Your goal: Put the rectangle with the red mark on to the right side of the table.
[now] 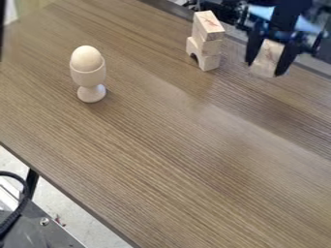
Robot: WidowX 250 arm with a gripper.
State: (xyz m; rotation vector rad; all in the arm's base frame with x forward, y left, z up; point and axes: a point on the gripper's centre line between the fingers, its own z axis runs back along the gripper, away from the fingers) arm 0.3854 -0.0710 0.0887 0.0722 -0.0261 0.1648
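Observation:
My gripper (265,69) hangs at the upper right, pointing down, with its two black fingers closed on the sides of a pale wooden rectangular block (267,57). Faint reddish marks show near that block's upper part. Whether its lower end touches the table is unclear. Left of the gripper and apart from it stands a small stack of wooden blocks (207,44); its top block (209,23) also bears a reddish mark, and its lowest block (203,55) has an arched cutout.
A wooden egg (86,58) sits in a pale egg cup (91,91) at the upper left of the brown table (161,160). The table's near edge slants from the left side down to the bottom. A black cable (27,193) lies beyond it at lower left.

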